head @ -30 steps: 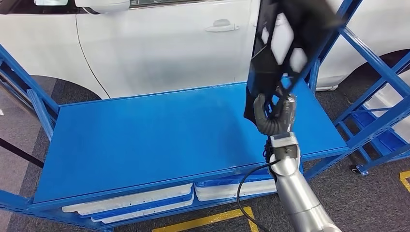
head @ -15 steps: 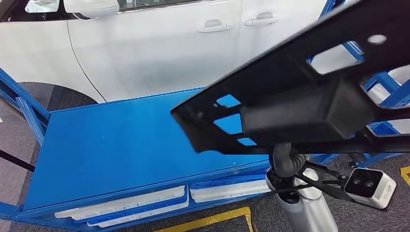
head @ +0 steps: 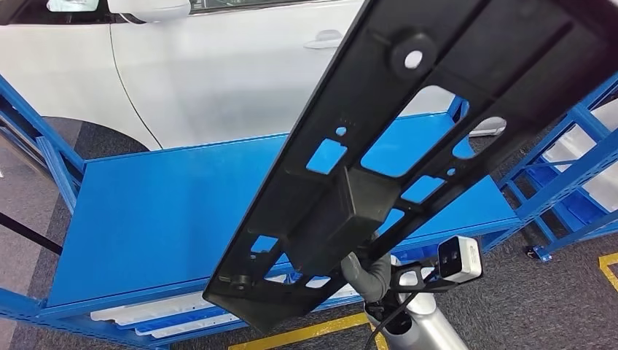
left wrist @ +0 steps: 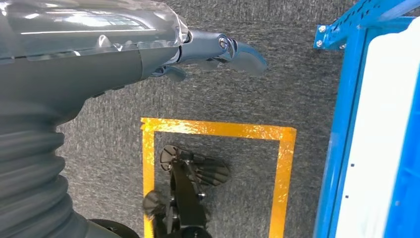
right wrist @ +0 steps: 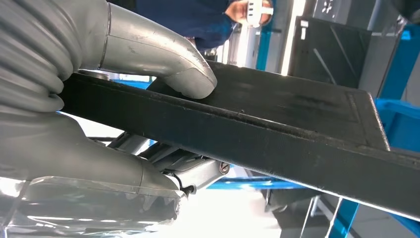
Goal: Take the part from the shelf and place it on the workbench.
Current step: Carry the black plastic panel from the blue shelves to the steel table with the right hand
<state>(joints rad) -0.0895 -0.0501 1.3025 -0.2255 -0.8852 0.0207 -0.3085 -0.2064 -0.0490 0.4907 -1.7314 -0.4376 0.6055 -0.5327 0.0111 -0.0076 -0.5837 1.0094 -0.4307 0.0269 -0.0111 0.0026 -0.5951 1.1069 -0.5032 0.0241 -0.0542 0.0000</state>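
Observation:
A long black plastic part (head: 452,95) with several cut-outs and a boxy block slants across the head view, from the upper right down to the lower middle, close to the camera. My right hand (head: 368,273) grips it from below near its lower end. In the right wrist view my thumb (right wrist: 188,74) presses on the part's flat black bar (right wrist: 297,129), and the fingers wrap under it. The part hangs over the blue bench top (head: 167,211) without touching it. My left hand (left wrist: 223,49) hangs above the grey floor, holding nothing, its fingers loosely extended.
A white car (head: 218,73) stands right behind the bench. White trays (head: 146,317) lie on the bench's lower level. A blue rack (head: 568,160) stands at the right. Yellow tape (head: 306,335) marks the floor. A person in blue (right wrist: 198,20) stands nearby.
The part has swung from upright at the bench's far right to a long slant across the view, nearer the camera. My right hand has moved level, closer to me.

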